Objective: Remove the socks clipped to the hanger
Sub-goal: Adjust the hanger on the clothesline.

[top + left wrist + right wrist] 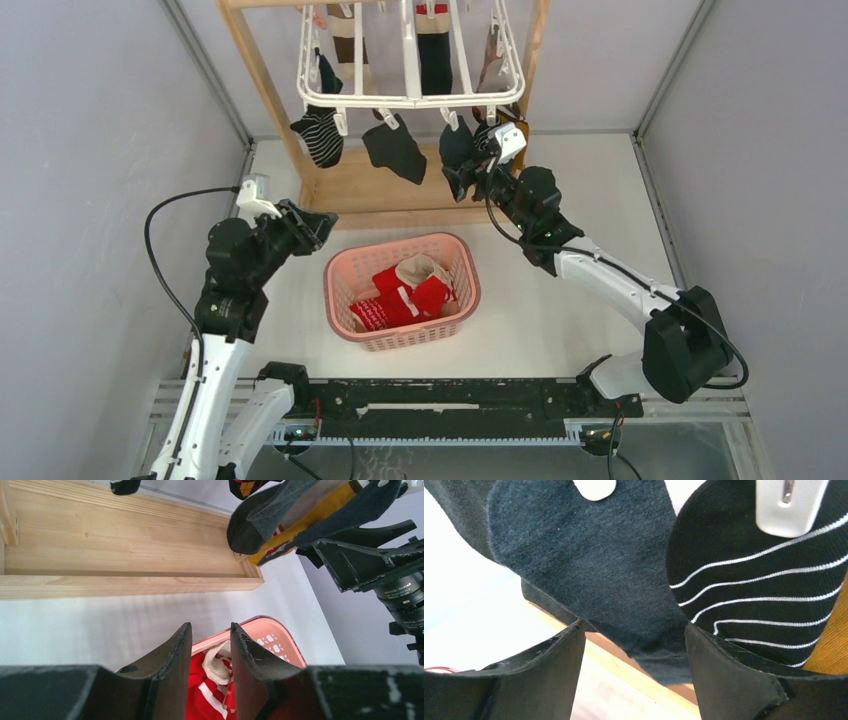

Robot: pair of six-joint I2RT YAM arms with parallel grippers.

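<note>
Several socks lie in the pink basket mid-table, but many more hang clipped on the hanger at the far edge, w/ right gripper spread wide round a dark grey sock, not yet pinching, & left gripper empty, fingers slightly parted.

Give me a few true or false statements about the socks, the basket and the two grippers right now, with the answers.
1. The basket has red socks in it. True.
2. The hanger has no socks left on it. False: several are clipped there, among them a striped sock.
3. The right gripper is open, with a grey sock hanging between its fingers. True.
4. The left gripper is gripping a sock. False: it is open and holds nothing.
</note>
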